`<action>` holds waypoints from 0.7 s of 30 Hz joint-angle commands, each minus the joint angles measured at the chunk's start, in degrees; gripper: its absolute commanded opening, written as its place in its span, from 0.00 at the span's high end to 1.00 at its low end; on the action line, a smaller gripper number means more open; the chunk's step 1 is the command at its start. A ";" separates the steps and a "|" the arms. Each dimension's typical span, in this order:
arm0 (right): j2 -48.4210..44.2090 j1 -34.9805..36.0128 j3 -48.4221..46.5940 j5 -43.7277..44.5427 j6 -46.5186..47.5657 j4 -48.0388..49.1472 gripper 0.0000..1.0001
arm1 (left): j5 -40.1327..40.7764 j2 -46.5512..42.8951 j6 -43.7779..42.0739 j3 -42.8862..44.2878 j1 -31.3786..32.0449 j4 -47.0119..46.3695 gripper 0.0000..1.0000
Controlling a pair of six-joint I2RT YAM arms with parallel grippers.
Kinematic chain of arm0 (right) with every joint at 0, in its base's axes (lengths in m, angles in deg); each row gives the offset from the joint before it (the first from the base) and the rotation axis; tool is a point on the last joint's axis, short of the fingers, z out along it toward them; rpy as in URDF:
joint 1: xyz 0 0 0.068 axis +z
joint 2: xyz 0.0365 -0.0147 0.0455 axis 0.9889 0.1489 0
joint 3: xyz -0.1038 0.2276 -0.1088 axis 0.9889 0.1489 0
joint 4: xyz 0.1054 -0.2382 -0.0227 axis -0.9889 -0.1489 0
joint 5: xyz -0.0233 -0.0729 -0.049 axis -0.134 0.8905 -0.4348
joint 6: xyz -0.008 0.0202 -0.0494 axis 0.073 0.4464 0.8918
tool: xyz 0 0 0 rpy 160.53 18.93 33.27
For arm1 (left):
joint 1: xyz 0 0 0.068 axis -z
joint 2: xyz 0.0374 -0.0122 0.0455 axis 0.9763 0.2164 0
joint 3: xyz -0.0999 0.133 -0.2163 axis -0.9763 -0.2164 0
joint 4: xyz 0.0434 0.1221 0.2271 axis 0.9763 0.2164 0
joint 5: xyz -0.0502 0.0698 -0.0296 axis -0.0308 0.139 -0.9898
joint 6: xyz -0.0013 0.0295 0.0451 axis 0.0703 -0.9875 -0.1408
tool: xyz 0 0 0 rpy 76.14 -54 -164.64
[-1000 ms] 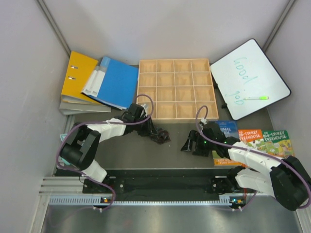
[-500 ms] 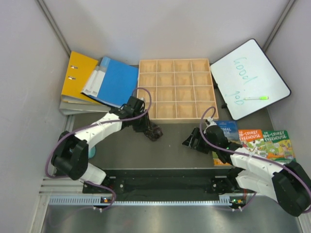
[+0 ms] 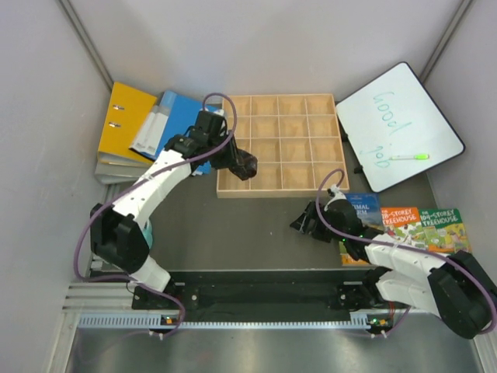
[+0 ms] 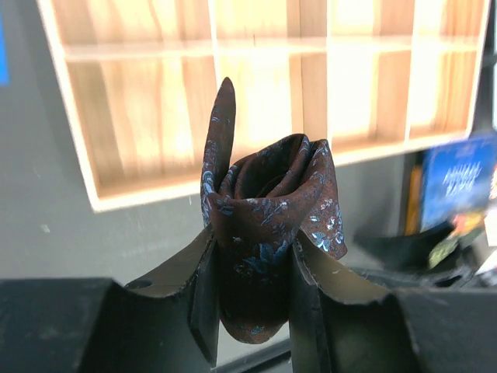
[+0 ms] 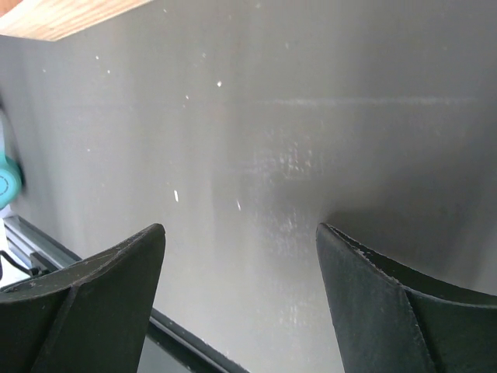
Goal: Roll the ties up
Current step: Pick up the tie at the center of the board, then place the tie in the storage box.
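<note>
The left gripper (image 3: 242, 165) pinches the rolled tie (image 4: 262, 214) between its fingers, held above the near-left part of the wooden tray (image 3: 279, 191). To do this step well, I judge it should lower the bundle squarely into one compartment with the loose pointed tail tucked down. It should let go only once the roll is seated, so it cannot spring apart. The right gripper (image 3: 304, 225), in front of the tray's near-right corner, has its jaws spread wide over the table (image 5: 256, 116), holding nothing. Which compartment lies beneath the roll is unclear. From above, the tie is nearly lost against the black fingers.
</note>
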 commanded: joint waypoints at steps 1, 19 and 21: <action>3.69 0.12 1.42 1.21 2.29 -3.56 0.20 | -0.43 3.70 -0.45 8.90 -4.35 1.05 1.00; 7.56 0.12 2.39 -4.41 6.25 5.84 0.20 | -8.96 28.14 5.17 34.84 -14.47 -19.14 1.00; 6.25 0.12 3.09 -5.20 6.42 6.98 0.20 | -8.87 30.07 6.31 35.28 -14.74 -23.02 1.00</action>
